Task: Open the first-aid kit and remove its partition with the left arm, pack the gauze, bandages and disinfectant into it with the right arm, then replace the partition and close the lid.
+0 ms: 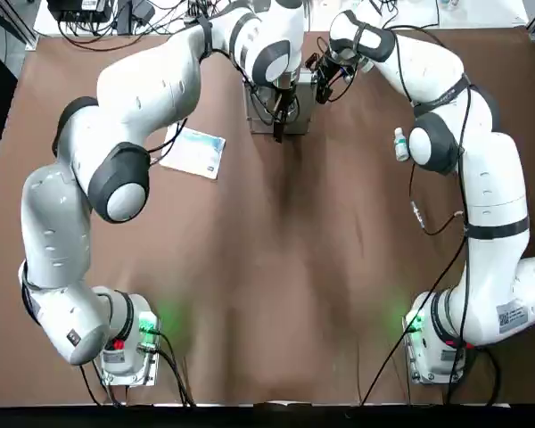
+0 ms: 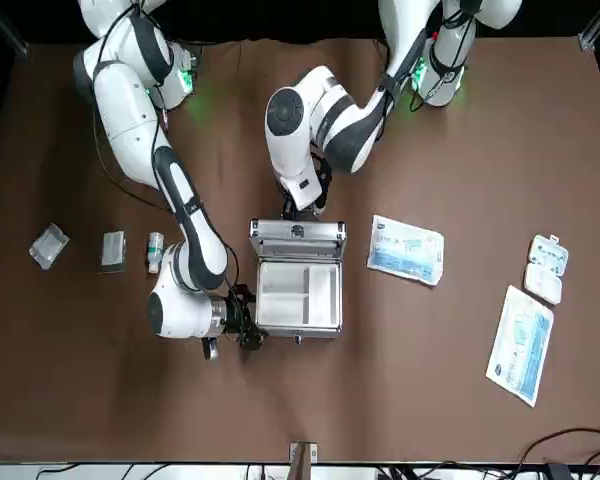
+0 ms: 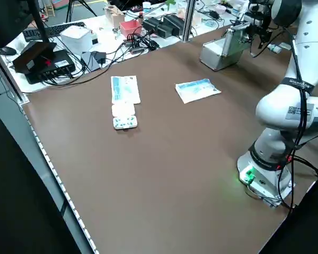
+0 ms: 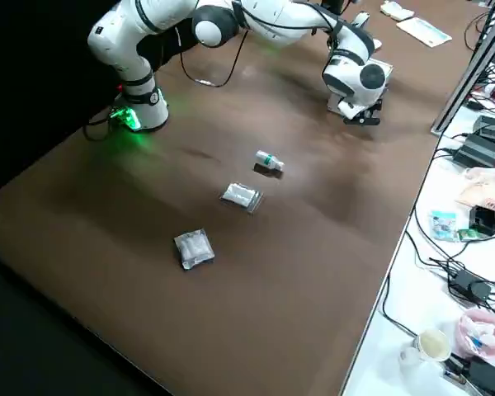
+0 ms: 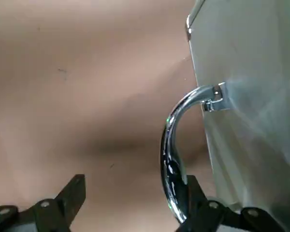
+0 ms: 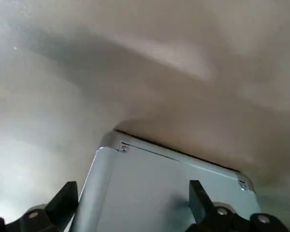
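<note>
We see the partition (image 2: 298, 290), a cream-white compartment tray, sitting in the open case (image 2: 300, 331) at the table's far edge, with the lid (image 2: 297, 236) upright. We judge it light, stiff and smooth, best pinched on a divider wall. The left gripper (image 5: 133, 205) is spread by the lid's handle (image 5: 170, 159), and the right gripper (image 6: 130, 208) is spread beside the case.

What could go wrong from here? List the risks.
1. The handle of the lid sits by a finger of the open left gripper; pulling away could snag it and drop the lid.
2. The open right gripper straddles the case corner; moving could shove it.
3. The tray is not yet out.
</note>
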Robot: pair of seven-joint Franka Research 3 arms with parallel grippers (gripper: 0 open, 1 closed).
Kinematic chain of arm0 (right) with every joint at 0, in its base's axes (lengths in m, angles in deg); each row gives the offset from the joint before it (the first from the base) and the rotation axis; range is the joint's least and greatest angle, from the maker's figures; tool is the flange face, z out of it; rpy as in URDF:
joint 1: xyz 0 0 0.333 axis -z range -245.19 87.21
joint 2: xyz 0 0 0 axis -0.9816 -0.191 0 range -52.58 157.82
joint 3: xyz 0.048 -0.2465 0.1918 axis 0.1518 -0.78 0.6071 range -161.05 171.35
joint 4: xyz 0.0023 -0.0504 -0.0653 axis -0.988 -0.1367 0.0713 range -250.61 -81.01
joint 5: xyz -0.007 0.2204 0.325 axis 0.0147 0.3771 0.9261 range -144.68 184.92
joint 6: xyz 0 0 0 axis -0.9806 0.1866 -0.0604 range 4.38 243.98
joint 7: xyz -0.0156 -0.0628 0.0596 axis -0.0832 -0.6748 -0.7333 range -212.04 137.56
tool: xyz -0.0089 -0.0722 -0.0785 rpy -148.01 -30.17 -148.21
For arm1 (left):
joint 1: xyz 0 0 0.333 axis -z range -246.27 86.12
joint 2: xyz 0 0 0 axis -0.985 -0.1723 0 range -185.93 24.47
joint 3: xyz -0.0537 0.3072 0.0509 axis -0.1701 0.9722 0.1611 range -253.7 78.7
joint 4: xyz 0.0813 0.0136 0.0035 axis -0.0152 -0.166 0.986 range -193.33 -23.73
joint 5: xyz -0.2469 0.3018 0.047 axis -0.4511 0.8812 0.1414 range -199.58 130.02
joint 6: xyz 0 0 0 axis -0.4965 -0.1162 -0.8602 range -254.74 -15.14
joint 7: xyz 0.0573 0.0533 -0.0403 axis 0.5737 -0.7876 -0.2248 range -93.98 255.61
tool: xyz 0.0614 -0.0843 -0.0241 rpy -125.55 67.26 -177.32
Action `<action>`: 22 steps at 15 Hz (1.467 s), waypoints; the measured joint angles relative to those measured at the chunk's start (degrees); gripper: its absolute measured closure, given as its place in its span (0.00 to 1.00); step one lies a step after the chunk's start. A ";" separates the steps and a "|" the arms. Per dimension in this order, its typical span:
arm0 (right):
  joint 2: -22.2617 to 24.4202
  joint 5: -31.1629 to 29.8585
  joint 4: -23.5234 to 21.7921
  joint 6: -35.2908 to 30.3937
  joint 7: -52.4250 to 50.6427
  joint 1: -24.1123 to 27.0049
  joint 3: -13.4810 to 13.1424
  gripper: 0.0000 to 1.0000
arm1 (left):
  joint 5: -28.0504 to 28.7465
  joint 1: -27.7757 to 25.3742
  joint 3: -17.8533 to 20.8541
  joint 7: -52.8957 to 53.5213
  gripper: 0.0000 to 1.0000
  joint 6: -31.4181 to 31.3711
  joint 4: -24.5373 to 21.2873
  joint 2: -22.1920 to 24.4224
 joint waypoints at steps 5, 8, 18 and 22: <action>0.00 0.00 0.00 -0.05 0.00 -0.01 0.00 0.00 | 0.01 0.12 0.00 -0.13 0.08 0.91 0.00 0.03; 0.00 0.00 0.00 -0.11 0.00 -0.01 0.00 0.00 | 0.12 0.25 -0.03 -0.13 0.08 1.10 -0.06 0.06; 0.00 0.00 0.00 -0.23 0.00 -0.02 0.00 0.00 | 1.62 0.73 -0.34 -0.77 0.08 0.73 -1.34 0.46; 0.01 0.02 0.01 -0.24 0.00 -0.02 0.01 0.00 | 1.62 0.59 -0.27 -0.76 0.07 0.58 -1.46 1.25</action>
